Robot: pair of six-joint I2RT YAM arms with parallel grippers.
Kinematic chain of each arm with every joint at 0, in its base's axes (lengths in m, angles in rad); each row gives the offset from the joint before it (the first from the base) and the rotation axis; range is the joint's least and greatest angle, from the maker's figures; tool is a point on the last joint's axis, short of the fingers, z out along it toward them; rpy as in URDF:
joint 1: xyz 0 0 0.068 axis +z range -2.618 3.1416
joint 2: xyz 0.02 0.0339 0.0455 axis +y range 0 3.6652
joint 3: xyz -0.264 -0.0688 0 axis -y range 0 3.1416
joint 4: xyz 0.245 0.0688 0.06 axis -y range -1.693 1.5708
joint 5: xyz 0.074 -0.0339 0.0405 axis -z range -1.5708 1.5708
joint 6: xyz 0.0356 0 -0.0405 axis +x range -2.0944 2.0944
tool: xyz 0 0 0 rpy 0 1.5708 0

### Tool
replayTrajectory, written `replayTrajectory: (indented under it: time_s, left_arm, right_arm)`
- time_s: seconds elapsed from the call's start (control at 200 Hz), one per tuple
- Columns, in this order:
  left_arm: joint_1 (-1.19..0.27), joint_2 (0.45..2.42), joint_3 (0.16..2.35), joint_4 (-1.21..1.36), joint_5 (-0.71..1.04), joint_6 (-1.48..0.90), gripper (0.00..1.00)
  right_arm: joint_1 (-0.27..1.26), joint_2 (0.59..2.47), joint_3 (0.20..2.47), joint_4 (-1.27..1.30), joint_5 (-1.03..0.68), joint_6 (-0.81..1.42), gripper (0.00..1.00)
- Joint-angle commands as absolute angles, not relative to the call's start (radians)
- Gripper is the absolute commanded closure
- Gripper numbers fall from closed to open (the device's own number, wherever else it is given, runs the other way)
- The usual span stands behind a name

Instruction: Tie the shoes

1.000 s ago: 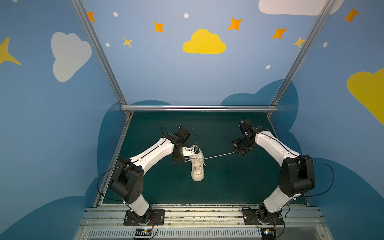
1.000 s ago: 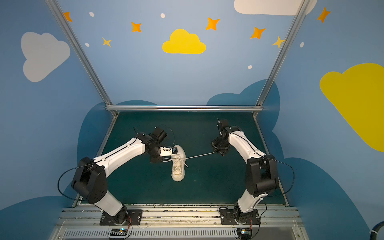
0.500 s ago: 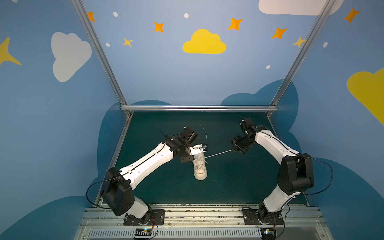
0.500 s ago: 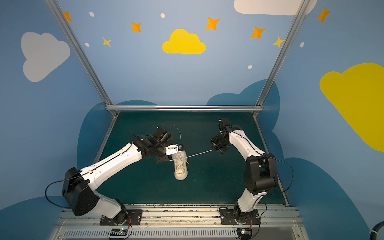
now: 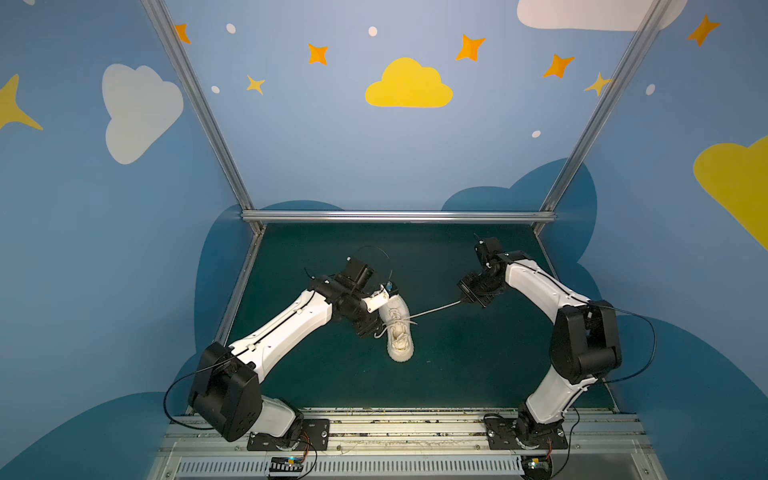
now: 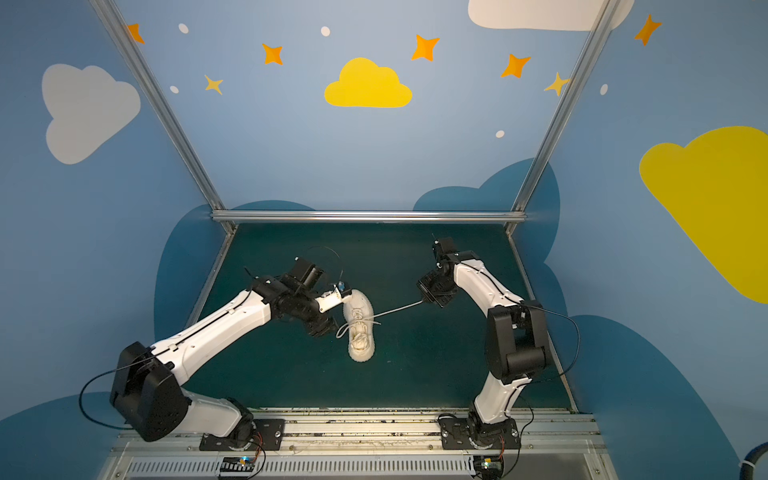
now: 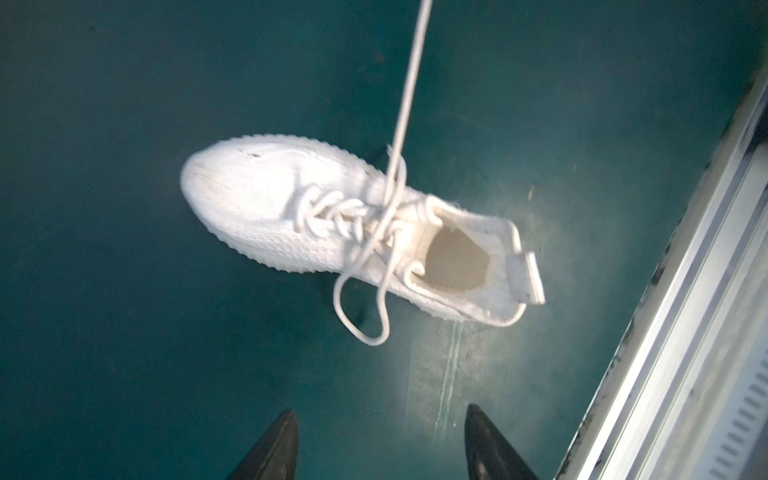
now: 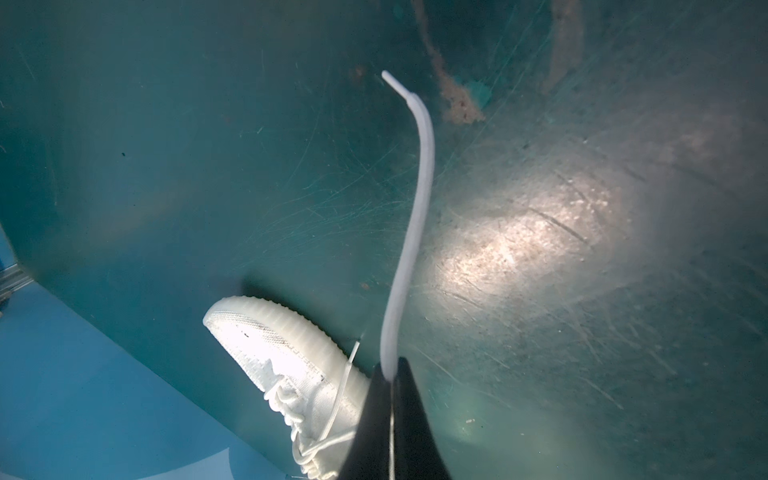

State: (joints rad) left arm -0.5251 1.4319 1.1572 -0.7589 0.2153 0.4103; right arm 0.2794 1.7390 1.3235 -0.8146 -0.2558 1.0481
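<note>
The off-white shoe (image 5: 400,332) (image 6: 360,334) lies on the green mat with its heel toward the front rail. My left gripper (image 7: 379,415) (image 5: 365,328) is open and holds nothing. It hovers just left of the shoe (image 7: 266,199), a little way from a slack lace loop (image 7: 360,309) lying on the mat. My right gripper (image 8: 390,370) (image 5: 467,297) is shut on the other lace (image 5: 436,309) (image 6: 395,310), which runs taut from the eyelets to the jaws. Its free end (image 8: 419,166) sticks out beyond the fingertips.
The metal front rail (image 7: 685,332) runs close beside the shoe's heel in the left wrist view. A back rail (image 5: 399,216) and blue walls enclose the mat (image 5: 465,365). The left arm's wrist camera (image 5: 384,293) hangs over the shoe's toe.
My left gripper has opened and let go of the lace, which now lies as a slack loop beside the shoe. The right gripper still holds its lace taut.
</note>
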Motion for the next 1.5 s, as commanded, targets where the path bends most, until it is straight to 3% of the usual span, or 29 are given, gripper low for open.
replayTrajectory:
  time_s: [0.0,0.19,0.305,0.416,0.976,1.347,1.497]
  left_arm:
    - [-0.517,1.462,1.185,-0.695,0.333,0.387,0.44]
    - [-0.509,1.647,1.274,-0.710,0.370,0.454,0.49]
    - [-0.478,1.744,1.323,-0.735,0.250,0.370,0.52]
    - [-0.444,1.825,1.400,-0.847,0.264,0.363,0.53]
    - [-0.489,1.838,1.222,-0.672,0.241,0.263,0.54]
    - [-0.582,1.840,1.139,-0.552,0.002,0.180,0.50]
    - [-0.622,1.859,1.139,-0.558,-0.083,0.154,0.53]
  right_arm:
    - [0.286,1.758,1.323,-0.814,-0.269,1.033,1.00]
    - [0.286,1.761,1.322,-0.805,-0.284,1.030,1.00]
    - [0.287,1.757,1.325,-0.808,-0.290,1.026,1.00]
    - [0.287,1.752,1.321,-0.810,-0.290,1.024,1.00]
    - [0.286,1.779,1.324,-0.807,-0.322,1.019,1.00]
    - [0.284,1.781,1.327,-0.832,-0.337,0.991,1.00]
    - [0.283,1.789,1.337,-0.828,-0.355,0.977,1.00]
